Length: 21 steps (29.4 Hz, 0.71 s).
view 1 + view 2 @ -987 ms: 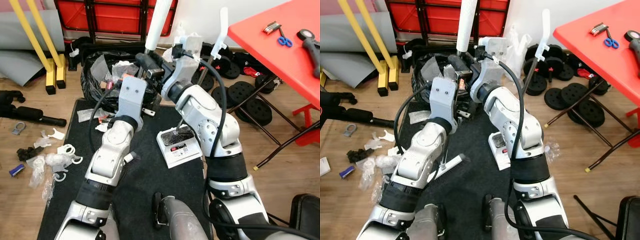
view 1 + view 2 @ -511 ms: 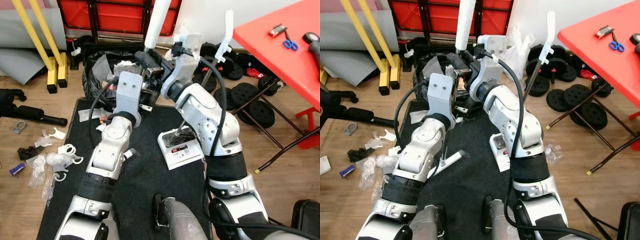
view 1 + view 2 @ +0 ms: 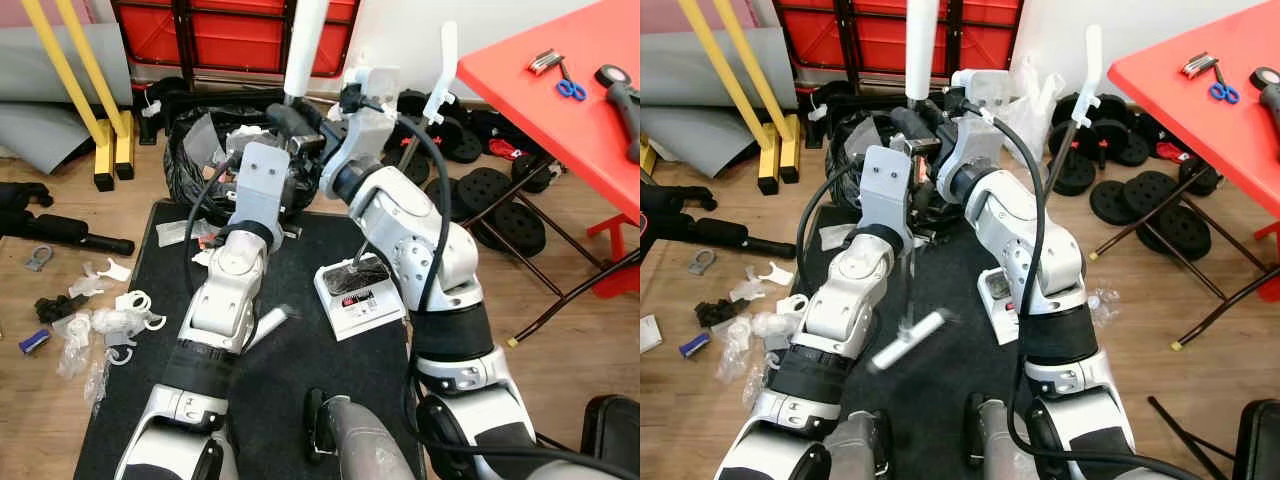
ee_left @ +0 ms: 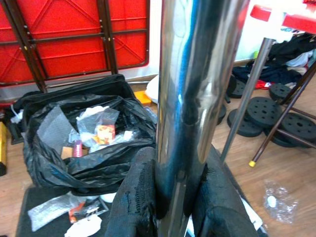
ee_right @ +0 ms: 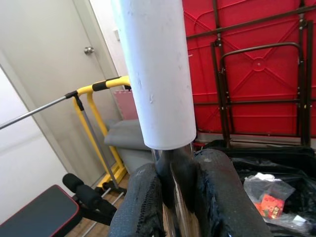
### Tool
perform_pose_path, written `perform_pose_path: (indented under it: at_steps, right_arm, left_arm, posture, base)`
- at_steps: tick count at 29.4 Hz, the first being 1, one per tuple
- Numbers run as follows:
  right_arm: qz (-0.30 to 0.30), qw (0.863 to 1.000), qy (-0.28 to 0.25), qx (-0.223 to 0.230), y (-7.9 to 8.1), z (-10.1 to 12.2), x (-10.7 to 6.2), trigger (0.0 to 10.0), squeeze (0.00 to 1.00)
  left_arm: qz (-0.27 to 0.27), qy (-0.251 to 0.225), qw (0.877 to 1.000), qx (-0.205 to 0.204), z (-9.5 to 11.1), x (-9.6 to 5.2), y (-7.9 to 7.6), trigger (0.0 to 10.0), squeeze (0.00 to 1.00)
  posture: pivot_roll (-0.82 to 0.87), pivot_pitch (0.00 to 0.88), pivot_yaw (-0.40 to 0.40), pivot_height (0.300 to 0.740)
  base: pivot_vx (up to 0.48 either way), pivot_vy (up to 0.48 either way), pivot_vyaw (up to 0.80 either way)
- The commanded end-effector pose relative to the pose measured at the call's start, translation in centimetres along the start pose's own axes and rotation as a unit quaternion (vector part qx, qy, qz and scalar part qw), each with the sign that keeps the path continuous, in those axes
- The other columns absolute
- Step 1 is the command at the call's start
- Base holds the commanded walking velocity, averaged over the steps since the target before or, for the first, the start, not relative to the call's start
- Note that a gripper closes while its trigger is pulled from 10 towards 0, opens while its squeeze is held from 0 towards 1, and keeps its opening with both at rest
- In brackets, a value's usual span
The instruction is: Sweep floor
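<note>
Left eye view: both my left hand [image 4: 170, 197] and right hand [image 5: 180, 197] grip the broom pole [image 4: 197, 89], its blurred head [image 3: 908, 340] over the black mat [image 3: 290, 390], with a white box [image 3: 355, 295] and open rubbish bag [image 4: 74, 148] crowding close.

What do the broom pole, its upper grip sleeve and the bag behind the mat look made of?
Broom pole, clamped in the left claw: polished metal, likely steel or chrome, since it mirrors the room. Grip sleeve, just above the right claw: matte white, probably plastic or foam, lightly scuffed. Bag: thin glossy black plastic film, crinkled and slack.
</note>
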State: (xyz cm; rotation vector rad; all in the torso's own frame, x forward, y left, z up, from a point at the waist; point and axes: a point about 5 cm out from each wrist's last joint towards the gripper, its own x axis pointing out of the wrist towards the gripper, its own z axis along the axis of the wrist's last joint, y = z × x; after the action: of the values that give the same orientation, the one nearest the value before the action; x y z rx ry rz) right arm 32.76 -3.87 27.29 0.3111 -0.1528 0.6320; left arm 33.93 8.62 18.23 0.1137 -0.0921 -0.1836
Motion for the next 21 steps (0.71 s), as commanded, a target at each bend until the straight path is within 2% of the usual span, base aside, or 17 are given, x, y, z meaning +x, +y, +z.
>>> perform_pose_path:
  at_steps: [1, 3, 4, 5, 8, 9, 12, 13, 14, 16, 17, 18, 20, 21]
  right_arm:
    - [0.01, 1.0, -0.02, 0.005, 0.3, 0.8, -0.2, 10.0, 0.0]
    - [0.008, 1.0, -0.019, 0.005, 0.3, 0.8, -0.2, 10.0, 0.0]
    - [0.04, 0.998, -0.041, 0.014, 0.6, 1.1, -0.6, 10.0, 0.0]
    - [0.05, 0.998, -0.044, 0.017, 0.6, 1.1, -0.9, 10.0, 0.93]
    - [0.056, 0.997, -0.046, 0.018, 0.6, 1.1, -1.1, 10.0, 0.93]
    - [0.063, 0.997, -0.036, 0.011, 0.2, 0.8, -1.7, 10.0, 1.0]
    - [0.065, 0.997, -0.033, 0.009, 0.1, 0.7, -1.9, 10.0, 1.0]
    - [0.066, 0.997, -0.028, -0.002, -0.7, 0.7, -2.6, 10.0, 1.0]
    - [0.066, 0.997, -0.028, -0.002, -0.7, 0.7, -2.6, 10.0, 1.0]
    - [0.055, 0.998, -0.01, -0.032, -2.9, 0.6, -4.4, 10.0, 1.0]
    - [0.055, 0.998, -0.01, -0.032, -2.9, 0.6, -4.4, 10.0, 1.0]
    - [0.046, 0.998, 0.001, -0.048, -3.9, 0.5, -5.3, 10.0, 1.0]
    - [0.046, 0.998, 0.001, -0.048, -3.9, 0.5, -5.3, 10.0, 1.0]
    - [0.036, 0.998, 0.01, -0.06, -4.6, 0.5, -5.9, 10.0, 1.0]
  left_arm:
    - [0.048, -0.002, 0.999, -0.009, 0.0, 0.1, 0.8, 0.0, 0.0]
    - [0.05, -0.002, 0.999, -0.008, 0.0, 0.1, 0.8, 0.0, 0.0]
    - [0.054, -0.003, 0.999, -0.008, -0.1, 0.0, 0.9, 0.0, 0.0]
    - [0.061, -0.002, 0.998, -0.014, -0.1, -0.1, 1.2, 0.0, 0.0]
    - [0.068, 0.0, 0.997, -0.02, -0.2, -0.2, 1.5, 0.0, 0.0]
    - [0.086, -0.002, 0.996, -0.021, -0.1, -0.2, 2.4, 0.0, 0.0]
    - [0.092, -0.002, 0.996, -0.02, -0.1, -0.2, 2.7, 0.0, 0.0]
    - [0.108, -0.003, 0.994, -0.01, -0.2, -0.4, 3.9, 0.0, 0.0]
    - [0.108, -0.003, 0.994, -0.01, -0.2, -0.4, 3.9, 0.0, 0.0]
    - [0.145, 0.004, 0.989, 0.017, -0.6, -0.9, 6.9, 0.0, 0.0]
    - [0.145, 0.004, 0.989, 0.017, -0.6, -0.9, 6.9, 0.0, 0.0]
    - [0.164, 0.008, 0.986, 0.031, -0.9, -1.4, 8.5, 0.0, 0.0]
    - [0.164, 0.008, 0.986, 0.031, -0.9, -1.4, 8.5, 0.0, 0.0]
    - [0.178, 0.011, 0.983, 0.039, -1.0, -1.7, 9.6, 0.0, 0.0]
  posture:
    - [-0.11, 0.142, -0.143, 0.74]
    - [-0.11, 0.137, -0.141, 0.74]
    - [-0.11, 0.137, -0.141, 0.74]
    - [-0.11, 0.134, -0.143, 0.74]
    - [-0.11, 0.134, -0.143, 0.74]
    - [-0.11, 0.134, -0.146, 0.74]
    - [-0.11, 0.135, -0.148, 0.74]
    - [-0.11, 0.135, -0.15, 0.74]
    - [-0.11, 0.135, -0.15, 0.74]
    - [-0.12, 0.136, -0.151, 0.74]
    - [-0.12, 0.136, -0.151, 0.74]
    - [-0.12, 0.136, -0.151, 0.74]
    - [-0.12, 0.136, -0.151, 0.74]
    - [-0.13, 0.139, -0.152, 0.74]
  base:
    - [0.0, 0.0, 0.0]
    - [0.0, 0.0, 0.0]
    - [0.0, 0.0, 0.0]
    - [0.0, 0.0, 0.0]
    - [0.0, 0.0, 0.0]
    - [0.0, 0.0, 0.0]
    - [0.0, 0.0, 0.0]
    - [0.0, 0.0, 0.0]
    - [0.0, 0.0, 0.0]
    - [0.0, 0.0, 0.0]
    - [0.0, 0.0, 0.0]
    - [0.0, 0.0, 0.0]
    - [0.0, 0.0, 0.0]
    - [0.0, 0.0, 0.0]
